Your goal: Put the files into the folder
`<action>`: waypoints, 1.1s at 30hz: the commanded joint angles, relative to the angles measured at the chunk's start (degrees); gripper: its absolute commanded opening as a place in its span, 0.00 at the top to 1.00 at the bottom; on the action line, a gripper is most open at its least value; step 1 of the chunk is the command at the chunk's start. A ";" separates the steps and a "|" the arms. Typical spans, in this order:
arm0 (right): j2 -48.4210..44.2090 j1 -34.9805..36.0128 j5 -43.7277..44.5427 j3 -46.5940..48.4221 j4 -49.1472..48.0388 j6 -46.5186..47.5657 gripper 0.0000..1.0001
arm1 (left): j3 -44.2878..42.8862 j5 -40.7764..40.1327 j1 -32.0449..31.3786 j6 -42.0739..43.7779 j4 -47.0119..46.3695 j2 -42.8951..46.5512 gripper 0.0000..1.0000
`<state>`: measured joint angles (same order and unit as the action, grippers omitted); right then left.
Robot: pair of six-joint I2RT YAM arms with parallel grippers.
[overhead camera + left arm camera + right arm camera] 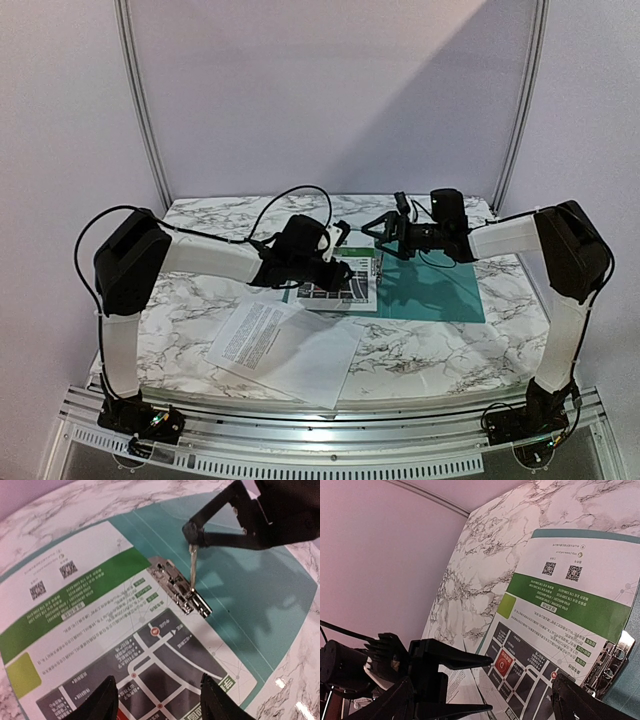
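The desk (190, 312) has a white marble-pattern top with grey veining.

Items lying directly on the desk, seen from the top view:

1. Teal-green folder (440, 295): lies flat, from the desk centre out toward 3 o'clock, with its long edges parallel to the near desk edge.
2. White sheet with a block of black text (250, 333): at 7 o'clock, turned askew to the desk edges.
3. Plain white sheet (315, 365): just beside item 2 on the 6 o'clock side, partly under it, with one corner reaching the near desk edge.

Items 2 and 3 touch the folder at its near left corner.

text log | map sheet (100, 630): two QR codes (68, 570), print illegible | white sheet (255, 335): illegible
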<state>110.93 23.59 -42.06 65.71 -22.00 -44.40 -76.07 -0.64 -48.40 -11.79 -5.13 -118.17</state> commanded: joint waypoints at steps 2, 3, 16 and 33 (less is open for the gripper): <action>-6.95 -0.81 -3.82 0.05 6.51 7.25 0.04 | -6.21 1.26 -0.82 5.79 6.70 -0.06 0.43; -7.86 -0.84 -3.49 -0.22 7.66 8.50 0.04 | -7.33 1.96 -0.74 6.48 7.75 -0.35 0.43; -20.07 -2.95 12.88 -11.00 18.64 16.51 0.03 | -25.75 7.04 -0.48 14.36 14.41 -11.43 0.49; -22.74 -2.88 16.97 -14.83 21.91 20.86 0.04 | -38.25 11.93 0.84 12.31 13.40 -23.67 0.49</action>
<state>90.24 20.86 -26.02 52.23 -1.02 -24.62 -113.14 10.07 -47.99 1.69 8.43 -139.24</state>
